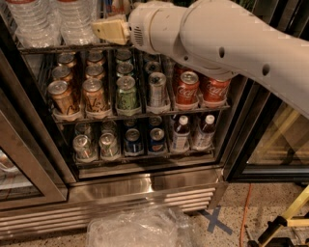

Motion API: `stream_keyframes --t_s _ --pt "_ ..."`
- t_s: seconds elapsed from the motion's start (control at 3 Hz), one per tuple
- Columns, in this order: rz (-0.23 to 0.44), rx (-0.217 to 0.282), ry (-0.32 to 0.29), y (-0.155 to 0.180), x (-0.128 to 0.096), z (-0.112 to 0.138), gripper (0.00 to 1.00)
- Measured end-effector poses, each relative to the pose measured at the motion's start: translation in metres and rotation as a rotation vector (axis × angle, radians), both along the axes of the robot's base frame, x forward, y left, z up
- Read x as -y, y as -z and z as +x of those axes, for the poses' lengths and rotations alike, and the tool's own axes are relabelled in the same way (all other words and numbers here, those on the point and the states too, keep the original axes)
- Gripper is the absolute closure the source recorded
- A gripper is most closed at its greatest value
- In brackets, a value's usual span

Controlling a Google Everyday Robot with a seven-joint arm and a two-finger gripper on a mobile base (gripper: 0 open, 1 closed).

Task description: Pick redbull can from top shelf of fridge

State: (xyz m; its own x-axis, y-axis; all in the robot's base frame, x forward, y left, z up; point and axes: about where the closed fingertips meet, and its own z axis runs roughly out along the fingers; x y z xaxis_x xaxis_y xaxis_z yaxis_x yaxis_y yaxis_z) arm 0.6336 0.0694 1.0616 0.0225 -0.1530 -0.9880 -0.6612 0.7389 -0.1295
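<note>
The fridge [145, 185] stands open in front of me, with steel trim and a louvred base. Its top shelf [48, 48] is a dark wire rack at the upper left that carries clear water bottles [34, 21]. A small blue and red bit, possibly the redbull can [117, 6], shows at the top edge, mostly hidden behind the gripper. My gripper [107, 30], cream-coloured, points left at the height of the top shelf, just in front of the bottles and below that can. The white arm [231, 41] crosses the upper right.
The rack below holds brown cans [63, 96], a green-patterned can [126, 92], a slim silver can [157, 88] and red cola cans [186, 88]. The lowest rack holds small cans and bottles [179, 132]. A crumpled clear plastic bag [140, 226] lies on the floor. A black-framed glass door [270, 144] stands right.
</note>
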Motion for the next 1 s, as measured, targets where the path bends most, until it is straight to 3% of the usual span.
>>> stream_keyframes --t_s 1.0 --pt "0.046 -0.028 0.048 0.0016 -0.0022 0.0043 0.29"
